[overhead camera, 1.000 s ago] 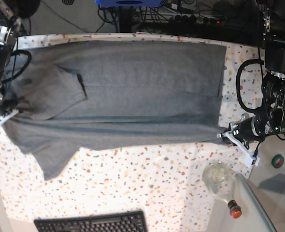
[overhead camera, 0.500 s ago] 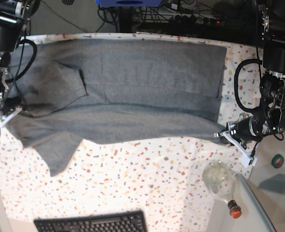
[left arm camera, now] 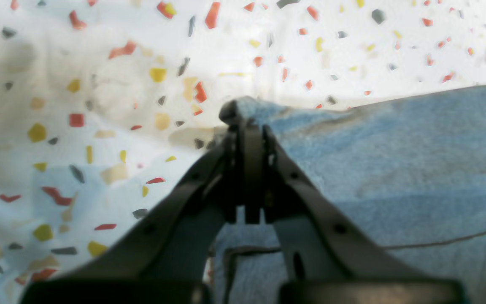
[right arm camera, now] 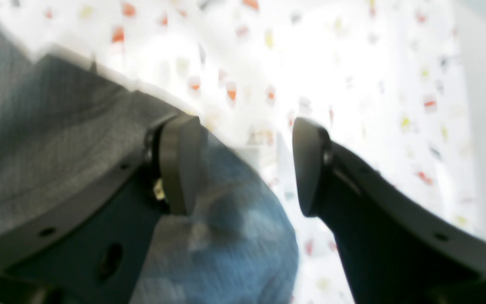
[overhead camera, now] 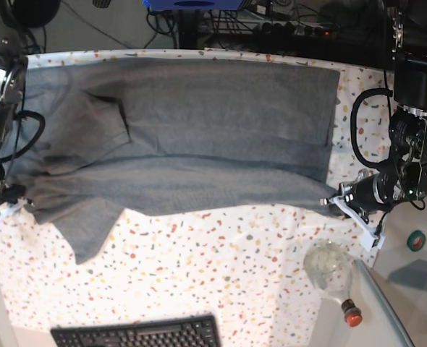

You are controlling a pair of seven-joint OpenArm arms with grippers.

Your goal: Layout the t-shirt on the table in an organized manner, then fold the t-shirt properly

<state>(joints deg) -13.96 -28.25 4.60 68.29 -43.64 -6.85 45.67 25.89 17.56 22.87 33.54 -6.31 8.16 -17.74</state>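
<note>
In the left wrist view, the left claw (left arm camera: 247, 126) is pinched tight on a corner of the t-shirt (left arm camera: 395, 169), whose grey cloth spreads to the right over the speckled surface (left arm camera: 99, 84).

In the right wrist view, the right claw (right arm camera: 243, 164) stands wide, its two pads apart with nothing clamped between them. A fold of the t-shirt (right arm camera: 36, 139) lies beside and under the left pad; the picture is blurred.

In the base view, the t-shirt (overhead camera: 199, 137) lies lengthwise across the far half of the surface (overhead camera: 221, 275), one sleeve pointing toward the keyboard (overhead camera: 137, 334). The left claw (overhead camera: 338, 204) grips its hem corner; the right claw (overhead camera: 0, 210) sits at the shoulder end. A glass bottle (overhead camera: 329, 275) lies near the left arm.
</note>
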